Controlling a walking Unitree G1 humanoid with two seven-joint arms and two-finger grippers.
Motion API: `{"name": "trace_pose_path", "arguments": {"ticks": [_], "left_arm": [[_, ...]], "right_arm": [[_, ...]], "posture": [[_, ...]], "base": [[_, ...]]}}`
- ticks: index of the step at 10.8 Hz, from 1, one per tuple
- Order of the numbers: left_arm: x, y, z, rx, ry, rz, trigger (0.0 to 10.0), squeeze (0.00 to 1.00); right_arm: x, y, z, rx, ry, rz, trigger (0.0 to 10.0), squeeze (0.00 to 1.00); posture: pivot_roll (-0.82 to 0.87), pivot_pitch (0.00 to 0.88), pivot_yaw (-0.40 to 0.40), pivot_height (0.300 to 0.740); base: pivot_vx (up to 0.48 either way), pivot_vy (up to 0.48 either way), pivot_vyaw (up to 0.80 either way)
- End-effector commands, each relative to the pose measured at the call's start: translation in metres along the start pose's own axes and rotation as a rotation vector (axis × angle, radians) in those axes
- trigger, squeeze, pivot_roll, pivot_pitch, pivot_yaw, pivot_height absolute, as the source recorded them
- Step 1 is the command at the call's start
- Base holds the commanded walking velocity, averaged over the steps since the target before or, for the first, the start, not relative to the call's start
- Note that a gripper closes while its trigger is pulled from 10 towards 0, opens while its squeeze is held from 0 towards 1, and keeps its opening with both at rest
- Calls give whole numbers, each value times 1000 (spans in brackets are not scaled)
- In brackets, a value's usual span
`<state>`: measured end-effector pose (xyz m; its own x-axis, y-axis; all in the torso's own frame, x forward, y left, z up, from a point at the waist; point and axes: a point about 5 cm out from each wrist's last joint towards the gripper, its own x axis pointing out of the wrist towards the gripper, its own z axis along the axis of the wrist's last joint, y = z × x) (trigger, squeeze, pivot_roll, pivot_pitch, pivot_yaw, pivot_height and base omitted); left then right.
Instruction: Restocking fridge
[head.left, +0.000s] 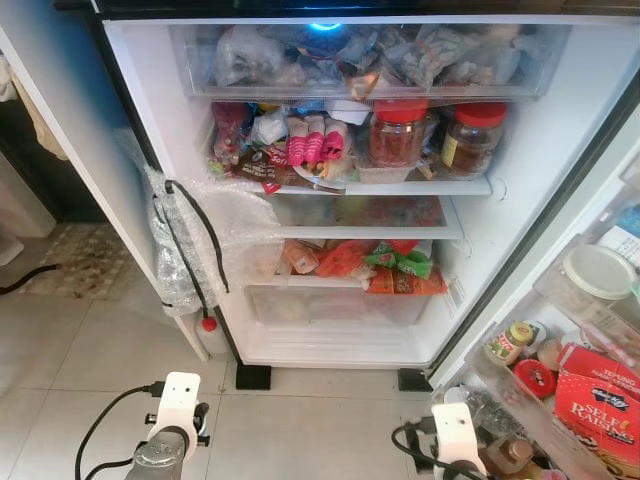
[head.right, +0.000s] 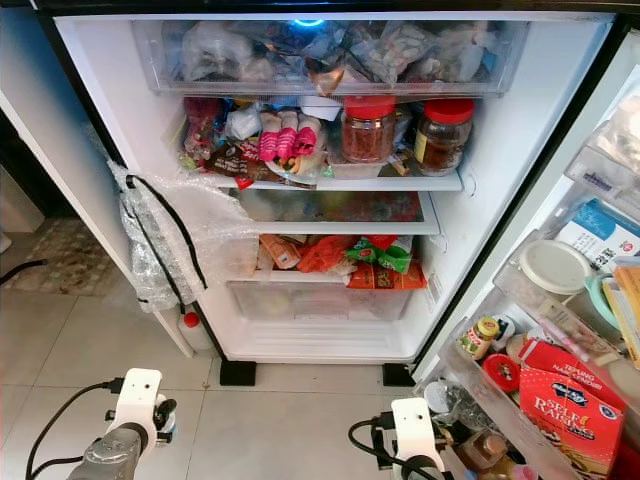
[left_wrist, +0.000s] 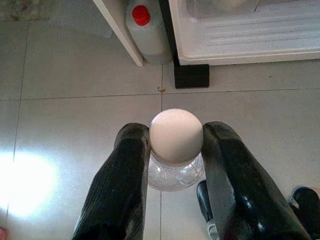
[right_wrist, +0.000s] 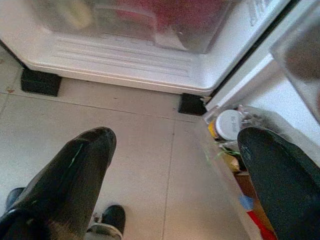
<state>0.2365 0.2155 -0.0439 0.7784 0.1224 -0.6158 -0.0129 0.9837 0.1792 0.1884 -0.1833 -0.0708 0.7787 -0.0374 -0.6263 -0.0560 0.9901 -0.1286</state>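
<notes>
The left tool (left_wrist: 176, 145) clamps a clear plastic bottle (left_wrist: 175, 172) by its white cap (left_wrist: 176, 136), above bare floor tiles (left_wrist: 70, 75) short of the open fridge (head.left: 340, 345). The right tool (right_wrist: 175, 170) hangs spread wide, holding nothing, near the door shelf (head.right: 500, 405). Two red-lidded jars (head.left: 398, 130) crowd the upper shelf edge.

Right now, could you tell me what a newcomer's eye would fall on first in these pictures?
The open fridge dominates, its shelves crammed; two red-lidded jars stand on the upper shelf, and a red box sits in the door rack on the robot's right. In the left wrist view, the left gripper has its jaws shut on a clear bottle with a white cap, above the tiled floor. The right gripper hangs open, holding nothing.
</notes>
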Motion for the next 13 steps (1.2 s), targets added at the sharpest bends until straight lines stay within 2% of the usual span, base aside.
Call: {"name": "trace_pose_path", "arguments": {"ticks": [1,3,5,8,10,13], "left_arm": [[-1,2,-2,-1,1,4,10000,0],[-1,1,0,-2,-6,1,10000,0],[0,1,4,-3,-23,-5,10000,0],[6,-7,35,-25,-147,-58,10000,0],[8,-15,64,-32,-269,-106,10000,0],[6,-15,77,-30,-347,-136,10000,0]], "right_arm": [[-3,-3,-9,-10,40,-21,10000,0],[-4,-7,-12,-14,61,-56,10000,0],[-4,-5,-13,-20,70,-51,10000,0],[-3,0,-13,-19,80,-38,10000,0],[-3,1,-13,-18,85,-34,10000,0],[-3,1,-14,-18,97,-29,10000,0]], "posture": [[-107,81,9,740],[-106,81,10,740],[-104,81,10,740],[-97,84,11,740],[-100,81,15,740],[-95,69,17,740]], "base": [[0,0,0],[0,0,0],[0,0,0],[0,0,0],[0,0,0],[0,0,0]]}}
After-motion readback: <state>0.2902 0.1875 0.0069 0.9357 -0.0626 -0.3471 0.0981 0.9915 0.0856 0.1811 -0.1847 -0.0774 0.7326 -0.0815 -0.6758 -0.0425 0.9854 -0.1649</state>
